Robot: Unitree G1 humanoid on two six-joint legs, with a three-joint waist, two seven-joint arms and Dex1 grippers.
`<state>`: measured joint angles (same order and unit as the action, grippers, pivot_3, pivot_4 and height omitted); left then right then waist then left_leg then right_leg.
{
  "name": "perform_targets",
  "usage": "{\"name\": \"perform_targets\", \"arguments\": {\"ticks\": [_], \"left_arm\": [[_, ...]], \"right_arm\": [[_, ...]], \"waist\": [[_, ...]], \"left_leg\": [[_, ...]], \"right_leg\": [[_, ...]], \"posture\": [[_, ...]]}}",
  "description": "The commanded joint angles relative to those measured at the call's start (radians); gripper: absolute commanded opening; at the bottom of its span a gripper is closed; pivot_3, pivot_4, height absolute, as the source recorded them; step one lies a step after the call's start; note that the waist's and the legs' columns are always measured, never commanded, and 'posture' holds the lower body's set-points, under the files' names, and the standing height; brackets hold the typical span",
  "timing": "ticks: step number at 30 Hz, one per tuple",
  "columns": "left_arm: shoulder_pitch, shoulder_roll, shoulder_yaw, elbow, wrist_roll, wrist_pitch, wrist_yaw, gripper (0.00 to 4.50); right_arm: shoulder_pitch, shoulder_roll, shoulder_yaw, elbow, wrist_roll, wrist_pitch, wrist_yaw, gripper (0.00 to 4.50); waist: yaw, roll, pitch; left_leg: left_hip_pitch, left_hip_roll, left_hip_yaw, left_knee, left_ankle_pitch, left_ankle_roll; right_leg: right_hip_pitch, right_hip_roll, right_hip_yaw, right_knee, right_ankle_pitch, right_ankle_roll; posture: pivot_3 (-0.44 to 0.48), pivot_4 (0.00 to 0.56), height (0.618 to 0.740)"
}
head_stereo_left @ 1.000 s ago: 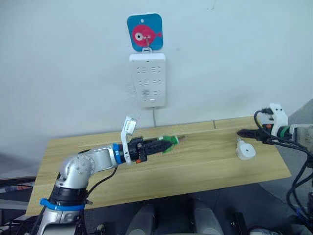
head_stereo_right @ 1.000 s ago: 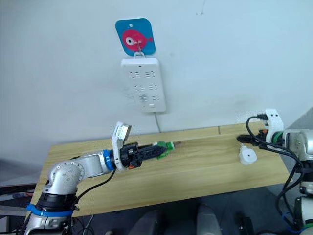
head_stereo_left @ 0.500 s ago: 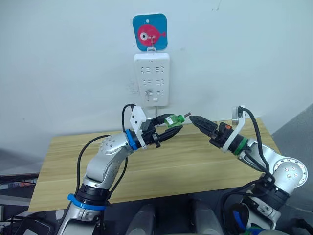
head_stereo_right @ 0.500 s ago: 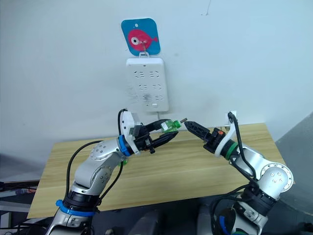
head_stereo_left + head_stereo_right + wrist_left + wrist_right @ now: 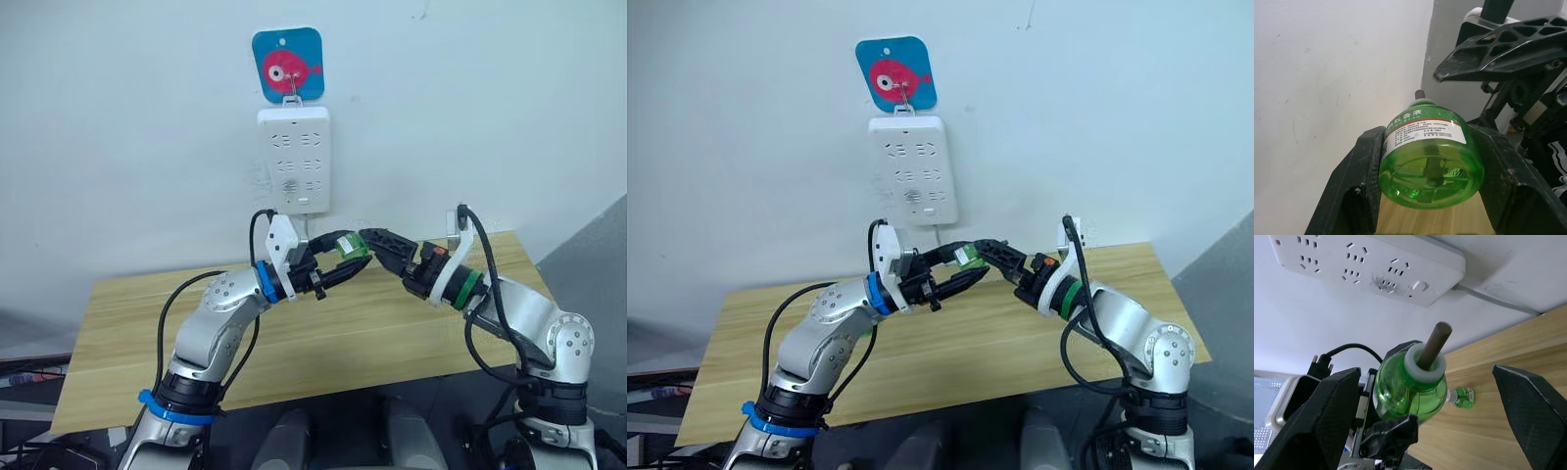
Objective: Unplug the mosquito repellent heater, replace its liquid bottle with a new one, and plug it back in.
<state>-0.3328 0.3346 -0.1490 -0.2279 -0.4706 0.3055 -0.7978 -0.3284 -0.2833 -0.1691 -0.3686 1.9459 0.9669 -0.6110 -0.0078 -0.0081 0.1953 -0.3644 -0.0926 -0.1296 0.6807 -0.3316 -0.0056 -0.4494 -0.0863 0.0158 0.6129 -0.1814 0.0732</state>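
While the green bottle is gripped tight between the left gripper's two fingers, it is held up in the air above the back edge of the table, under the power strip. Its long side lies level, and its brown wick end is pointed right at the right gripper. That gripper's fingers are spread wide, with the wick end lying between them but not touched. A second small green bottle is seen lying on the table.

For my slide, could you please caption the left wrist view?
Left gripper clamps a green liquid bottle, wick outward, facing the open right gripper.
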Motion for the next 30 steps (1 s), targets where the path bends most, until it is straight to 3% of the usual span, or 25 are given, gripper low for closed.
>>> {"name": "perform_targets", "arguments": {"ticks": [1, 10, 11, 16, 23, 27, 30], "left_arm": [[0.001, -0.008, 0.0, -0.051, -0.015, 0.002, -0.005, 2.26], [0.009, -0.009, 0.005, -0.064, -0.018, 0.016, -0.01, 2.26], [0.009, -0.009, 0.005, -0.064, -0.018, 0.017, -0.01, 2.26], [0.006, -0.008, 0.005, -0.059, -0.013, 0.017, -0.008, 2.26], [-0.008, 0.0, 0.006, -0.048, -0.008, 0.032, -0.011, 4.48], [-0.035, 0.05, -0.005, -0.04, 0.014, 0.026, -0.065, 4.5], [-0.066, 0.117, -0.033, -0.014, 0.064, -0.024, -0.148, 4.5]], "right_arm": [[0.008, -0.016, 0.023, -0.045, 0.026, -0.059, 0.025, 4.14], [0.013, -0.042, 0.056, -0.047, 0.026, -0.116, 0.045, 0.92], [0.013, -0.043, 0.058, -0.047, 0.026, -0.119, 0.048, 0.73], [0.01, -0.041, 0.067, -0.048, 0.026, -0.137, 0.05, 0.73], [0.019, -0.06, 0.066, -0.042, 0.026, -0.159, 0.042, 0.73], [0.036, -0.157, 0.067, -0.018, -0.035, -0.13, 0.101, 0.73], [0.066, -0.248, 0.102, -0.008, -0.309, -0.11, 0.243, 0.73]], "waist": [[0.002, 0.0, 0.0], [0.004, 0.0, 0.0], [0.005, 0.0, 0.0], [0.005, 0.0, 0.0], [0.005, 0.0, 0.0], [0.005, 0.0, 0.0], [0.007, 0.0, 0.0]], "left_leg": [[0.0, 0.0, 0.0, 0.0, 0.0, 0.0], [0.0, 0.0, 0.0, 0.0, 0.0, 0.0], [0.0, 0.0, 0.0, 0.0, 0.0, 0.0], [0.0, 0.0, 0.0, 0.0, 0.0, 0.0], [0.0, 0.0, 0.0, 0.0, 0.0, 0.0], [0.0, 0.0, 0.0, 0.0, 0.0, 0.0], [0.0, 0.0, 0.0, 0.0, 0.0, 0.0]], "right_leg": [[0.0, 0.0, 0.0, 0.0, 0.0, 0.0], [0.0, 0.0, 0.0, 0.0, 0.0, 0.0], [0.0, 0.0, 0.0, 0.0, 0.0, 0.0], [0.0, 0.0, 0.0, 0.0, 0.0, 0.0], [0.0, 0.0, 0.0, 0.0, 0.0, 0.0], [0.0, 0.0, 0.0, 0.0, 0.0, 0.0], [0.001, 0.001, -0.001, 0.0, 0.0, 0.0]], "posture": [[0.041, 0.202, 0.74], [0.046, 0.203, 0.74], [0.046, 0.203, 0.74], [0.045, 0.204, 0.74], [0.041, 0.205, 0.74], [0.045, 0.204, 0.74], [0.05, 0.199, 0.74]]}}
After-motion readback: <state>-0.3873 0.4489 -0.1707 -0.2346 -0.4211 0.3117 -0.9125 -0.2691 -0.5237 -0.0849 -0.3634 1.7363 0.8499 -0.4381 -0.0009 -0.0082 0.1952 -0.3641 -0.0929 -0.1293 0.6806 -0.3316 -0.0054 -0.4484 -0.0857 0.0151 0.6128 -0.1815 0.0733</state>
